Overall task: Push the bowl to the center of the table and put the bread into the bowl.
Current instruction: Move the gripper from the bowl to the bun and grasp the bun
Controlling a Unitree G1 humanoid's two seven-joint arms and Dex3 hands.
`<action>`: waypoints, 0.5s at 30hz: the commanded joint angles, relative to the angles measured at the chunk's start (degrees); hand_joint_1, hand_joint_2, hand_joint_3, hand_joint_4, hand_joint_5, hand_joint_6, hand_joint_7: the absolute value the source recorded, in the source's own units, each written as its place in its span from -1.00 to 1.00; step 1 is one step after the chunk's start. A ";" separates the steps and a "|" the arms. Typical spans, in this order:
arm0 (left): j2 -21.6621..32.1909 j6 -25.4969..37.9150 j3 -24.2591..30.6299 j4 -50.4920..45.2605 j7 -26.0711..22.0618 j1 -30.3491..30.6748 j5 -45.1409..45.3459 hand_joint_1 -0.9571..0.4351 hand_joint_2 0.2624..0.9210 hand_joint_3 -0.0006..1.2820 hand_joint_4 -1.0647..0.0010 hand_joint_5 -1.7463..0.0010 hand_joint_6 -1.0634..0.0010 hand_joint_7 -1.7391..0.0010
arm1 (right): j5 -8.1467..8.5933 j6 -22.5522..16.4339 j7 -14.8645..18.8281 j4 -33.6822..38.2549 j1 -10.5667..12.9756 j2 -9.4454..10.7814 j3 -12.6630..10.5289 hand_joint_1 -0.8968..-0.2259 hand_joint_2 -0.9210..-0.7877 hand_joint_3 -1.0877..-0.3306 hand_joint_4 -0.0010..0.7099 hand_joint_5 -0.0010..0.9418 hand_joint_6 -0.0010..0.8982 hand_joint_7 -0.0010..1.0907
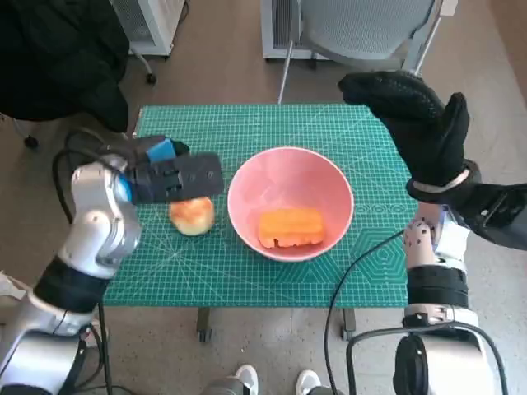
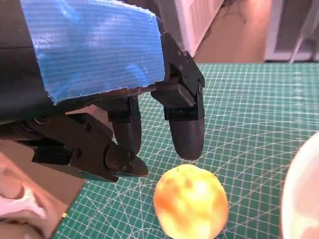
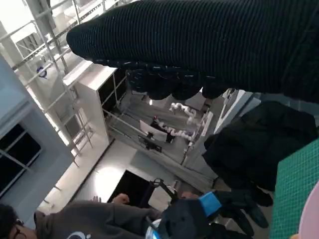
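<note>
An orange bread [image 1: 291, 228] lies in the pink bowl [image 1: 290, 169], long axis crosswise. The left hand [image 1: 174, 177] hovers spread, holding nothing, above a round bun [image 1: 193, 215]; the right hand [image 1: 416, 119] is raised, empty.

A bowl [image 1: 290, 202] is set near the middle of the tabletop [image 1: 247, 271], with a piece of bread [image 1: 290, 228] lying inside it. A round bun [image 1: 192, 216] sits just beside the bowl on its left — directly beneath the left hand [image 1: 169, 177]. The right hand [image 1: 412, 123] is raised over the tabletop's right edge — apart from everything.
</note>
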 commanded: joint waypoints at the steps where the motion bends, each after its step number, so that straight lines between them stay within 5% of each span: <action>1: 1.09 -0.66 2.02 -3.60 0.66 1.71 -0.37 0.38 0.99 -0.88 -0.22 -0.24 -0.24 -0.45 | -0.26 0.18 0.89 1.39 0.40 0.09 0.21 -0.48 -1.00 -0.38 -0.26 -1.00 -0.26 -0.99; 8: 1.22 -0.98 4.68 -9.41 -0.42 2.36 -1.30 0.38 1.00 -0.89 -0.20 -0.44 -0.27 -0.24 | -0.23 0.04 1.27 2.10 -0.03 0.00 0.10 -0.45 -1.00 -0.38 -0.26 -1.00 -0.27 -0.99; 15: 1.64 -1.84 6.71 -13.63 -1.34 2.88 -1.89 0.38 0.99 -0.83 0.01 -0.72 -0.44 0.04 | 0.01 0.51 1.47 1.73 -0.17 -0.20 -0.02 -0.47 -1.00 -0.37 -0.26 -1.00 -0.27 -0.99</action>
